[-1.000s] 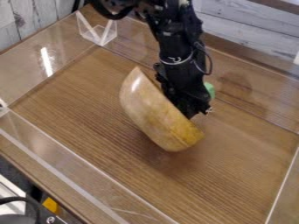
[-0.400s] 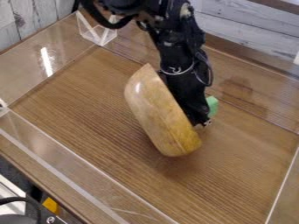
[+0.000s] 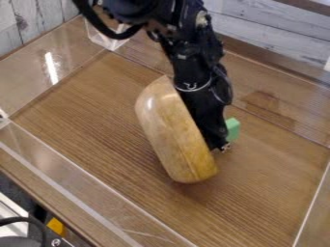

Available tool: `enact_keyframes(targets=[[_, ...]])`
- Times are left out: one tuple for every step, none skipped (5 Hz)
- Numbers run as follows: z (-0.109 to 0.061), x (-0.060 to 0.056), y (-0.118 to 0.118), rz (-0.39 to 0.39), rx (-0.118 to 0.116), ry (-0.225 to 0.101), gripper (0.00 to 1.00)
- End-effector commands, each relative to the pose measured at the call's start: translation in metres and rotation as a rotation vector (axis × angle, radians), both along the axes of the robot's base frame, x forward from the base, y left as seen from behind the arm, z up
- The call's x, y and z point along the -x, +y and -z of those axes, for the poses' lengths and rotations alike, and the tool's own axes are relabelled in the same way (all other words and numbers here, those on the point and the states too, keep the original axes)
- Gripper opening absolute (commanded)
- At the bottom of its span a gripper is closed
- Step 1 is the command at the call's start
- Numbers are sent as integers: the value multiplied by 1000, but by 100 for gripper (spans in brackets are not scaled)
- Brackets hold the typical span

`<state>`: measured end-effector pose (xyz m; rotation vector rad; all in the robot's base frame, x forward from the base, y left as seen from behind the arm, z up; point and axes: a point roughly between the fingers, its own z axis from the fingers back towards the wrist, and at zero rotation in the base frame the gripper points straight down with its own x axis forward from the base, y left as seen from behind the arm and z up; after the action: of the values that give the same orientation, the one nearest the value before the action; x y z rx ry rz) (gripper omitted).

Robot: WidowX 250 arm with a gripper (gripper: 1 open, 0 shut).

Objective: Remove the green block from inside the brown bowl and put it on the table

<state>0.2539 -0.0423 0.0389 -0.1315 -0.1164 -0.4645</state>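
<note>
We see the gripper (image 3: 217, 133) with jaws closed inside the brown bowl (image 3: 175, 135), which stands tipped on its edge on the table (image 3: 91, 106), the green block (image 3: 233, 128) just behind it

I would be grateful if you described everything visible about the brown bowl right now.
The brown bowl is round, light-brown wood with visible grain and thick walls. It stands tipped up on its edge, its rounded underside facing the camera and its opening turned away toward the end effector. Its lower edge rests on the table. The dark arm presses against its far side, and a bit of the green block shows just behind its right rim.
</note>
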Motion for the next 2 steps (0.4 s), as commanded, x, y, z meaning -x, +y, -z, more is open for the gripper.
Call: enact_keyframes(targets=[[-4,6,-5,19,11,2,0],[-5,12,-7,26,19,12,0]])
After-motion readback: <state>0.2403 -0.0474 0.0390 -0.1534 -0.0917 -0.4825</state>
